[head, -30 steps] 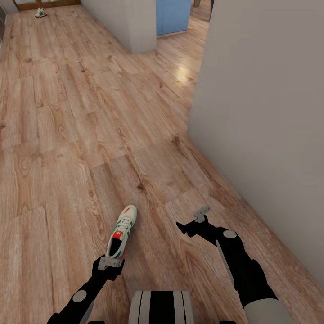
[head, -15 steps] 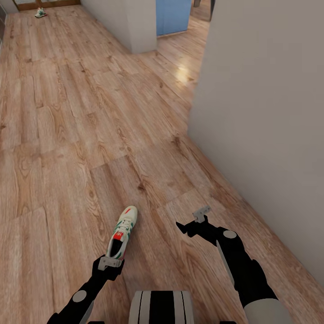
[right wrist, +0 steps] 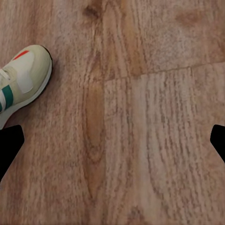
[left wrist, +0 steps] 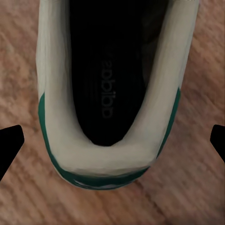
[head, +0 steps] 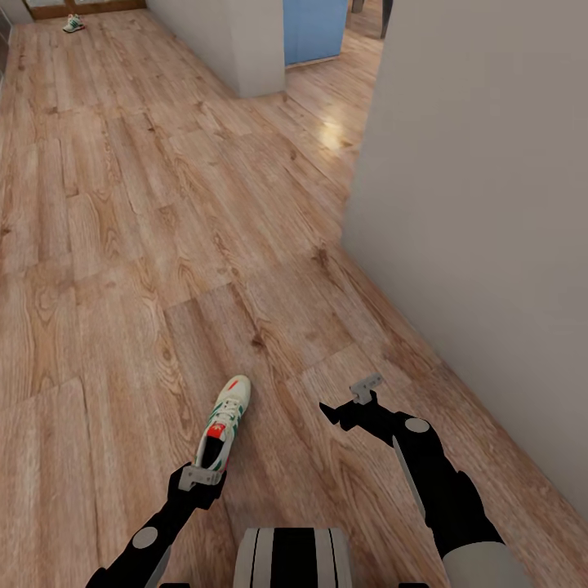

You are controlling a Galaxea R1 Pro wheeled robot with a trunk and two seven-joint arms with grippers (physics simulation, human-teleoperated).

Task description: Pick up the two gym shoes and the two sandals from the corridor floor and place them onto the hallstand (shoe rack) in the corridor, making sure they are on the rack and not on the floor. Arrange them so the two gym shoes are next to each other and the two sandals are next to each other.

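- Gym shoe lies on the corridor floor right in front of the robot, toe pointing away, heel toward the left gripper
- Change over the last second: very small; the shoe's toe has drifted a touch right and down in the head view, while both arms look the same as a second ago, so the shoe may have been nudged or the head shifted a little, cannot tell which
- Left gripper sits at the shoe's heel; in the left wrist view the heel opening lies between the two dark fingertips, jaws spread wide to either side of the shoe and apart from it, holding nothing
- Right gripper hovers over bare floor to the right of the shoe, jaws wide open, empty; right wrist view catches the shoe's toe off to one side
- Second gym shoe is far down the corridor, on the floor near a wood-framed doorway
- Wall close on the right
- Meaning for the task: judged as pre-grasp on the first shoe, no lift yet; both shoes in view on the floor, so the task is at its start
- Next likely needs the left jaws to close across the heel; a grip on the rim alone may slip or tip the shoe
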